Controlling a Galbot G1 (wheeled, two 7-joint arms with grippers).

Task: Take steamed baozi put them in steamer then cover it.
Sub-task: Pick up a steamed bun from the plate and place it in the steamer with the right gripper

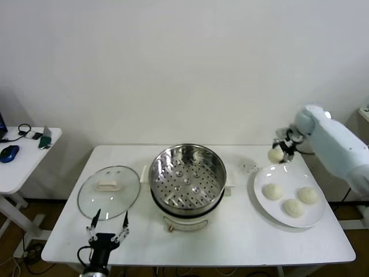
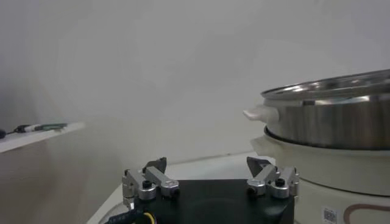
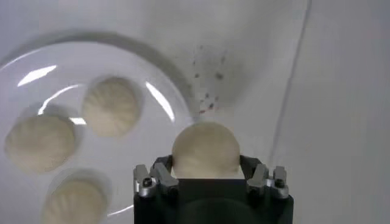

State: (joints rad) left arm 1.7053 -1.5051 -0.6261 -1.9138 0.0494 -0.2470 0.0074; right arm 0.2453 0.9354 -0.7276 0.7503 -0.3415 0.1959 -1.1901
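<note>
My right gripper is spread wide around one cream-white baozi and holds it in the air above the back left rim of the white plate; the right wrist view shows the baozi between the fingers. Three more baozi lie on the plate, also in the right wrist view. The steel steamer stands uncovered at the table's middle, its perforated tray bare. The glass cover lies flat left of it. My left gripper is open, raised over the table's front left, near the cover.
A small side table with a blue mouse and cables stands at the far left. A patch of dark specks marks the table between steamer and plate. The steamer's side shows at the right of the left wrist view.
</note>
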